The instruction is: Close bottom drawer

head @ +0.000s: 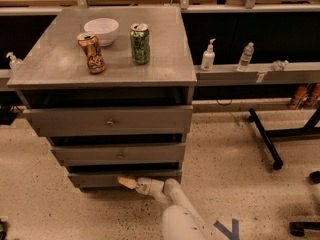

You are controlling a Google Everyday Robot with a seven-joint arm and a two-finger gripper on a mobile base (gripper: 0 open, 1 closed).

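Observation:
The bottom drawer [95, 179] is the lowest and slimmest grey front of the grey cabinet [60, 69]. It stands out only a little, with a thin dark gap above it, and its knob does not show. My gripper [128, 182] reaches in from the bottom of the view on a white arm [172, 211]. Its yellowish tip rests against the middle of the drawer's front panel.
The middle drawer [120, 154] and top drawer [110, 121] sit above. On the cabinet top are a white bowl [101, 30], a brown can [92, 52] and a green can [140, 43]. Bottles [208, 57] line a shelf at right. A black stand leg [264, 136] lies on the floor.

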